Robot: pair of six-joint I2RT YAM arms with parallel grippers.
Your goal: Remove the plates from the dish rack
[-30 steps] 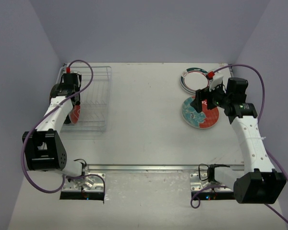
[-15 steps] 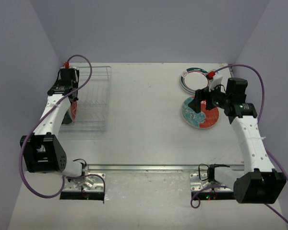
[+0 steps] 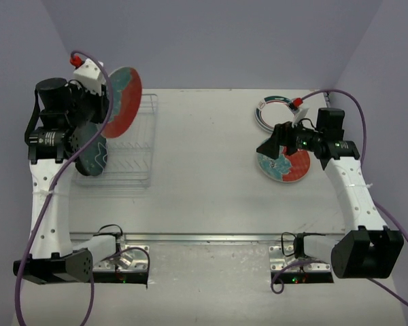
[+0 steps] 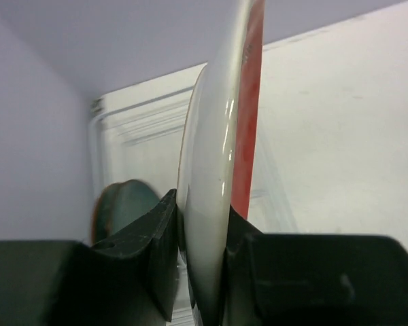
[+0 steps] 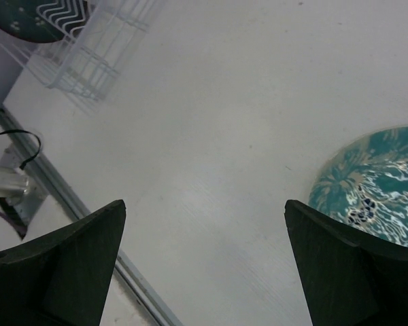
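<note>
My left gripper is raised above the wire dish rack, shut on the left rim of a red and teal plate, which it holds on edge. A dark teal plate still stands in the rack's left side. On the right, my right gripper hangs open and holds nothing, just left of a red and teal plate lying flat on the table. A white plate with a green rim lies behind it.
The rack stands at the table's far left, close to the left wall. A metal rail runs along the near edge between the arm bases. Purple cables loop over both arms.
The left arm has risen from inside the rack, lifting the red and teal plate up and out on edge. The right gripper has shifted slightly left, still open.
</note>
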